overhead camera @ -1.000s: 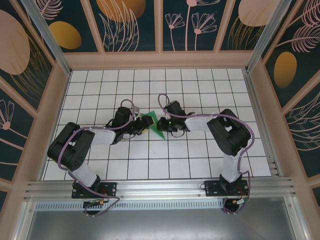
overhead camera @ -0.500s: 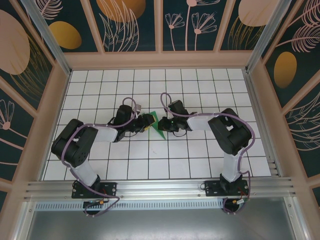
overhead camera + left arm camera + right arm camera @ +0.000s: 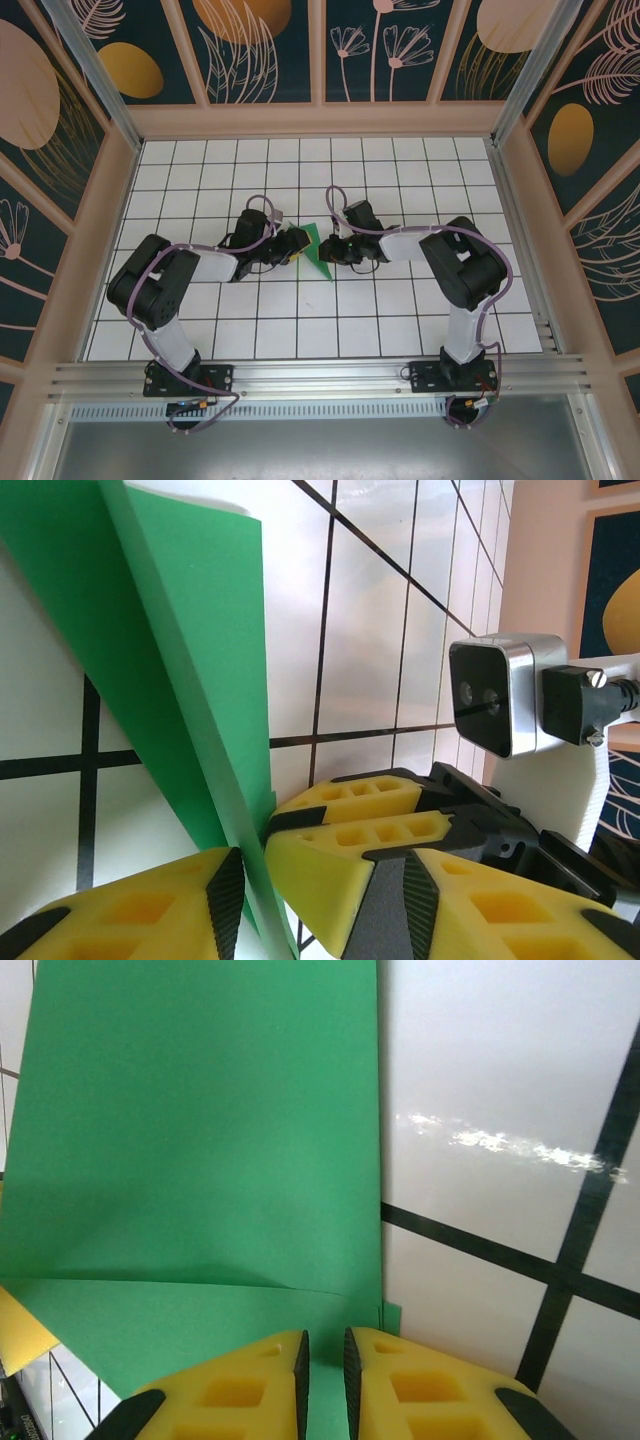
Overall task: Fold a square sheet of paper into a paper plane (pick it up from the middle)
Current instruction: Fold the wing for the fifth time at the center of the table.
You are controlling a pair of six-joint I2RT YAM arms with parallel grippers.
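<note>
Left gripper [image 3: 297, 243] crept toward the paper [image 3: 318, 251], whose tip points nearward.

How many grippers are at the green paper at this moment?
2. The left gripper is at the left side of the green paper; the right gripper is at the opposite edge. None seems hidden.

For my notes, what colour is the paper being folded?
Plain bright green. The paper shows best in the right wrist view.
</note>
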